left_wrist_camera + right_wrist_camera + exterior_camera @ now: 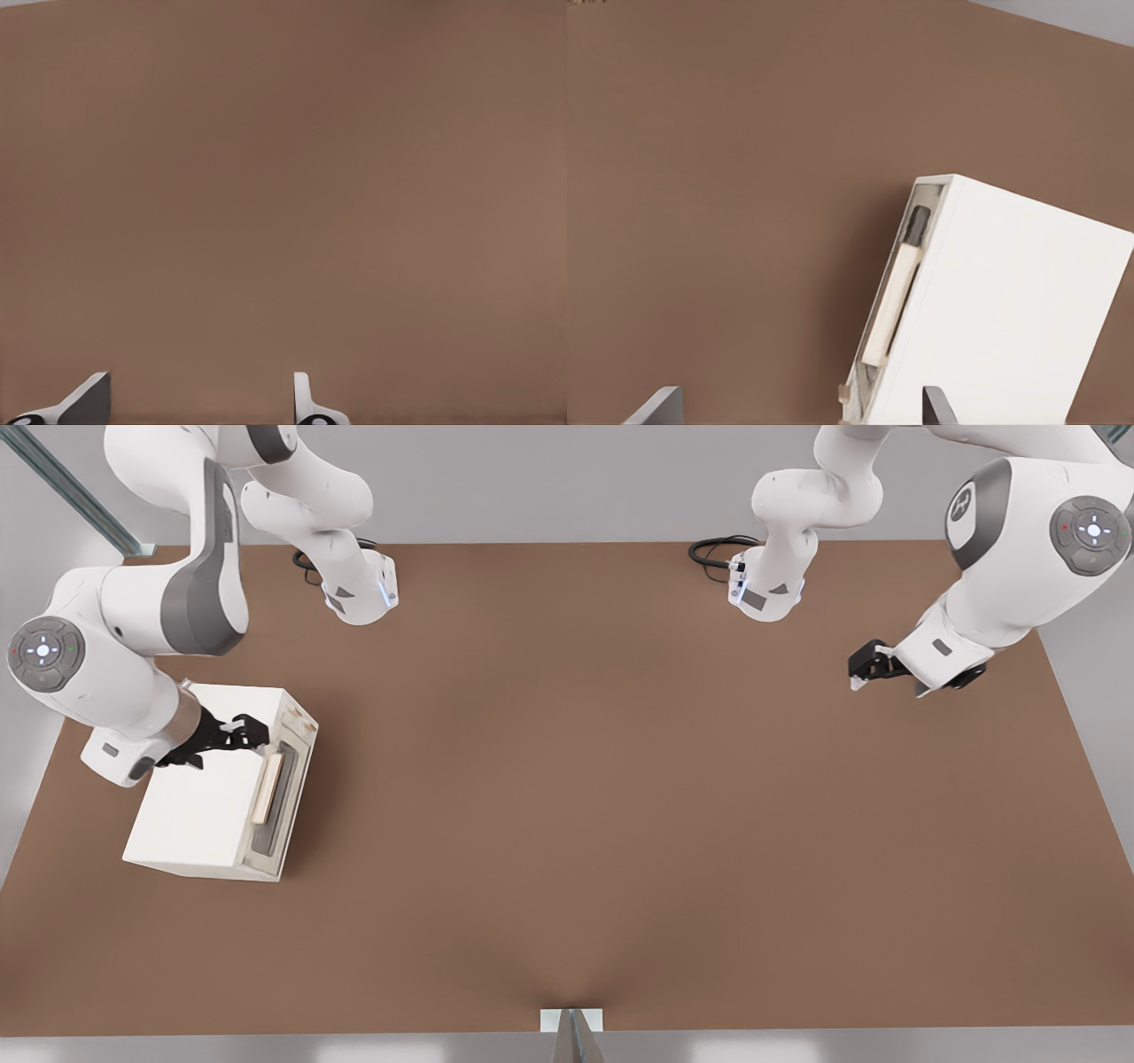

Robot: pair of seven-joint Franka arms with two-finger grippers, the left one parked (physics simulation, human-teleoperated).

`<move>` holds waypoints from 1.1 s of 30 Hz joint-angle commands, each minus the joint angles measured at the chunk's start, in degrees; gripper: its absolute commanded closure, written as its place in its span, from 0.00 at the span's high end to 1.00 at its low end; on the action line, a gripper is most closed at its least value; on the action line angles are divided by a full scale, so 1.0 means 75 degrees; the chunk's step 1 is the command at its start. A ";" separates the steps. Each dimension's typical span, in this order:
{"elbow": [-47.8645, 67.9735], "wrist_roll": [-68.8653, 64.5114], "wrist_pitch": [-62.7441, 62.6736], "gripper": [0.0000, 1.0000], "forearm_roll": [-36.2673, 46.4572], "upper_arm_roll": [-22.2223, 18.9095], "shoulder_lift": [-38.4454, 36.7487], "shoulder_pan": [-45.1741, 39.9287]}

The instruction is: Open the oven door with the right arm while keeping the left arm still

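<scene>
Oven [199, 810] on the counter [620, 797] beneath the gripper [252, 731], whose fingers are spread and empty. The oven door [283, 802], just ahead, remains closed; handle [890, 305] ungrasped.

- oven [199, 810]: plain cream-white
- oven door [282, 797]: cream-white, dark glass window
- handle [267, 788]: tan wood
- gripper [252, 735]: black, hovering over the oven
- table [620, 797]: uniform brown
</scene>
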 commanded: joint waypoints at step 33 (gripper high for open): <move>-0.0968 0.6757 -0.0808 0.21 -0.5358 -0.0584 0.3178 0.2220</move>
